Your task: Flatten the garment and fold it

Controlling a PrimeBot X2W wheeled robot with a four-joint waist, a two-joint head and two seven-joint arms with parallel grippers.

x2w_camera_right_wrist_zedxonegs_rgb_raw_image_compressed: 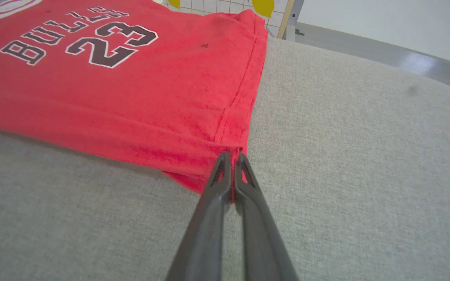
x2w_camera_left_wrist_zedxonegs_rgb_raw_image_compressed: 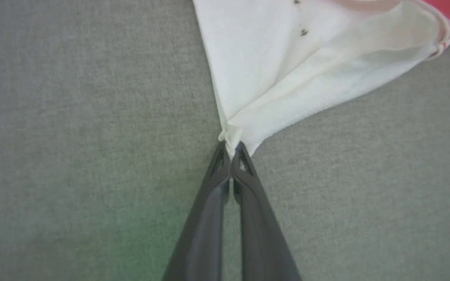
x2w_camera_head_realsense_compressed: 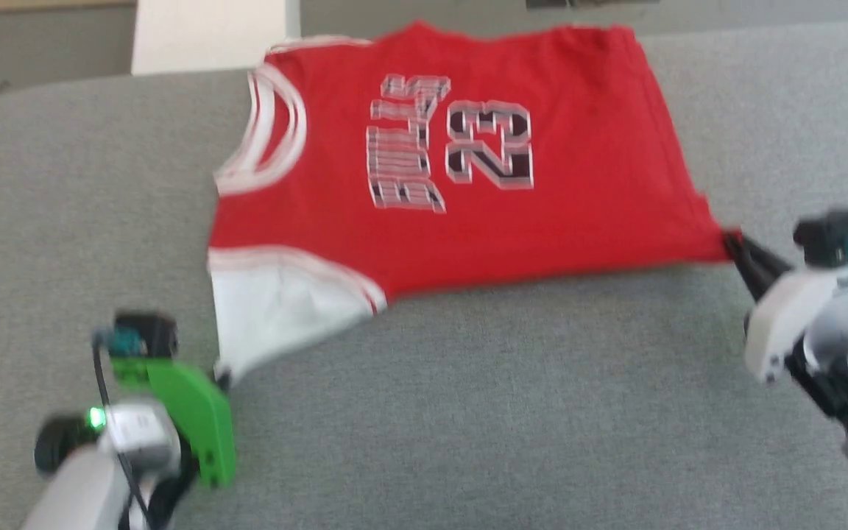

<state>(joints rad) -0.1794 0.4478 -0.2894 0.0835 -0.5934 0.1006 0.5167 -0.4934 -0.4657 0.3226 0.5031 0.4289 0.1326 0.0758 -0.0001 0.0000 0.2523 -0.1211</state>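
The red jersey (x2w_camera_right_wrist_zedxonegs_rgb_raw_image_compressed: 139, 101) bears black, white-outlined print: the word BULLS (x2w_camera_right_wrist_zedxonegs_rgb_raw_image_compressed: 59, 33) with the number 23 (x2w_camera_right_wrist_zedxonegs_rgb_raw_image_compressed: 111, 43) beside it.

Red jersey (x2w_camera_head_realsense_compressed: 542, 199), number 23, spread flat, white sleeve showing

Looks like a robotics lab or test room rather than a home. Going by the wide grey fabric-covered table (x2w_camera_head_realsense_compressed: 468, 412) with rounded corners, bare white wall (x2w_camera_right_wrist_zedxonegs_rgb_raw_image_compressed: 385, 19) and glossy grey floor (x2w_camera_right_wrist_zedxonegs_rgb_raw_image_compressed: 416, 64). Also spotted past the table's far edge: white gridded board (x2w_camera_right_wrist_zedxonegs_rgb_raw_image_compressed: 225, 4) with yellow shapes, in a pale wooden frame (x2w_camera_right_wrist_zedxonegs_rgb_raw_image_compressed: 286, 19).
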